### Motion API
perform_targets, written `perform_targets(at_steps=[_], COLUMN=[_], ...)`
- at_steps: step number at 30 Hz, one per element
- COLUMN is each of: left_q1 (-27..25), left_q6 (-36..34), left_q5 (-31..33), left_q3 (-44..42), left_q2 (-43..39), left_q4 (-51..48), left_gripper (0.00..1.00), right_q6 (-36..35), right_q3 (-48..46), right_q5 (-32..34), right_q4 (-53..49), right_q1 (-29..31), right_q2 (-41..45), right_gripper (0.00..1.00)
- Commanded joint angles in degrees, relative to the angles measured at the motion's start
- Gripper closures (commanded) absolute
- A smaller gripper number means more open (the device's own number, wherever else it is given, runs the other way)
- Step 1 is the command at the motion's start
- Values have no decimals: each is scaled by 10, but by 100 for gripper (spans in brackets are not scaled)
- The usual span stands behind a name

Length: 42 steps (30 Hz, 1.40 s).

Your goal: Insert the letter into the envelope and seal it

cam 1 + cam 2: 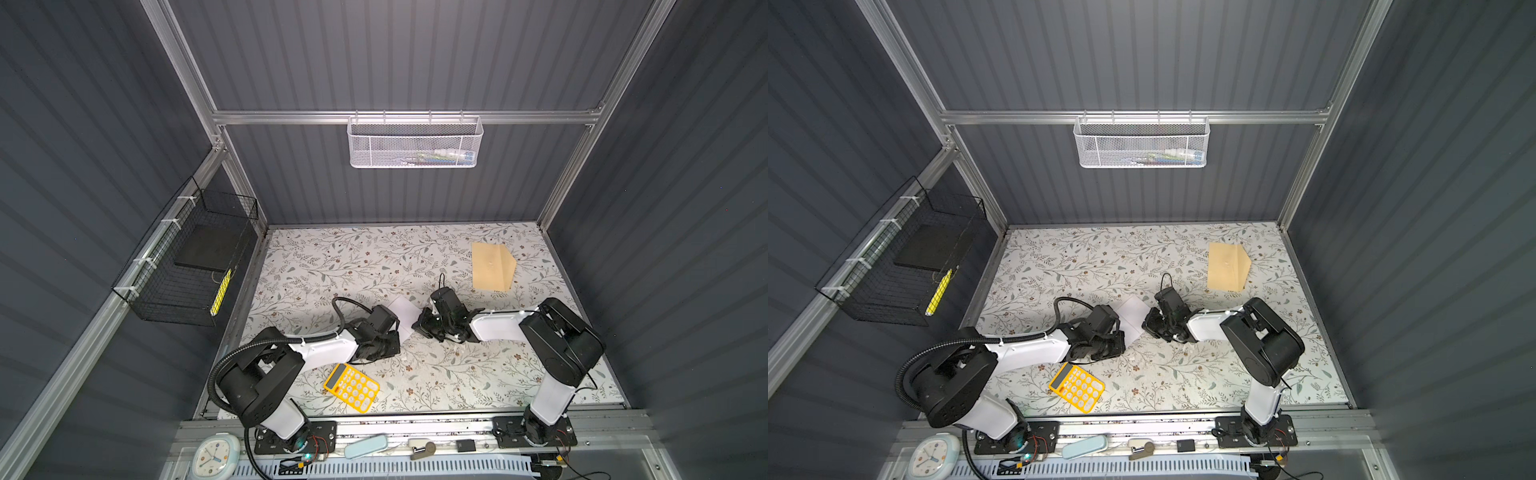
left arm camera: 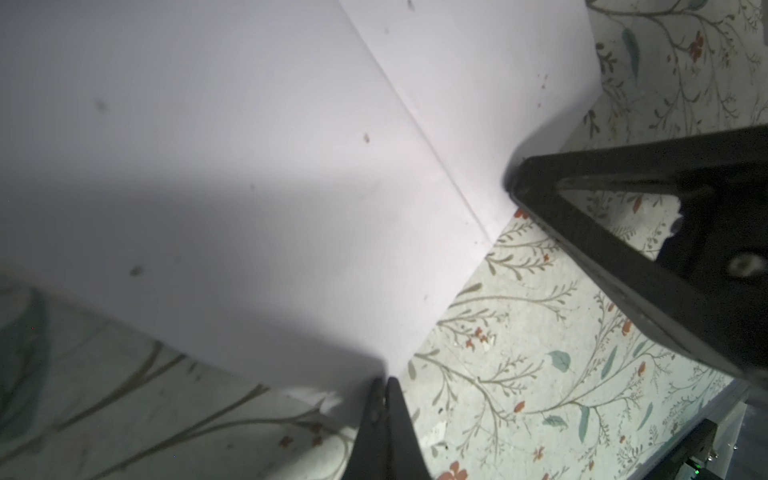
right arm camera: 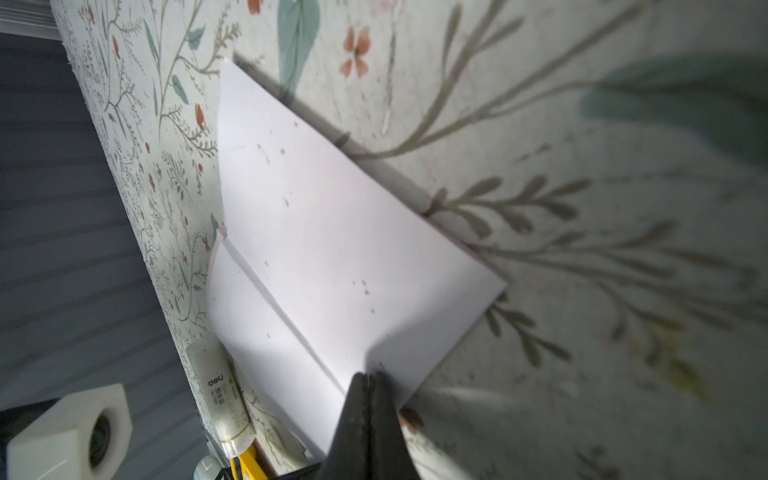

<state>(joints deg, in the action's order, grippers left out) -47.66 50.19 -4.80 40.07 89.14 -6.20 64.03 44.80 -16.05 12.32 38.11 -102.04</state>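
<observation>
The letter (image 1: pixel 402 311) lies central, envelope (image 1: pixel 492 266) well behind-right, calculator (image 1: pixel 351 387) in front-left, glue stick (image 3: pixel 220 395) seemingly alongside it.

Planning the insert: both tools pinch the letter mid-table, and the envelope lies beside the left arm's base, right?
No. In both top views the envelope lies at the far right of the table, not there; the rest stands.

Bench (image 1: pixel 332 257) covered with floral-print sheet. Yellow calculator (image 1: pixel 351 387) laid flat, askew, near front edge. White mesh basket (image 1: pixel 395 145) hung on back rail; small items inside, not made out. Black wire basket (image 1: pixel 166 307) fixed to left wall; black slab (image 1: pixel 205 248) and yellow pen-like item (image 1: pixel 220 293) kept in it. White glue stick (image 3: pixel 220 395) laid on bench. Round clock (image 1: pixel 214 457) placed on front frame.
</observation>
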Motion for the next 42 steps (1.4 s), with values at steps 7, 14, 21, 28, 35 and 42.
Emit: perform_targets(at_steps=[7, 14, 21, 28, 35, 42], left_q1=[-5, -7, -7, 31, 130, 141], left_q6=[7, 8, -22, -92, -162, -182], left_q5=[46, 31, 23, 51, -20, -34], left_q3=[-27, -21, 86, 211, 237, 228], left_q2=[-23, -47, -103, -64, 16, 66], left_q4=[-154, -152, -190, -258, -217, -206], left_gripper=[100, 100, 100, 84, 53, 56], right_q6=[-8, -14, -47, -73, -50, -43], right_q3=[-4, -3, 12, 5, -67, -121], right_q5=[41, 37, 30, 52, 53, 18], right_q4=[-60, -46, -54, -116, -114, -50], right_q1=[-2, -2, -2, -3, -7, -43], right_q2=[-7, 7, 46, 129, 205, 210], right_gripper=[100, 100, 89, 63, 39, 33])
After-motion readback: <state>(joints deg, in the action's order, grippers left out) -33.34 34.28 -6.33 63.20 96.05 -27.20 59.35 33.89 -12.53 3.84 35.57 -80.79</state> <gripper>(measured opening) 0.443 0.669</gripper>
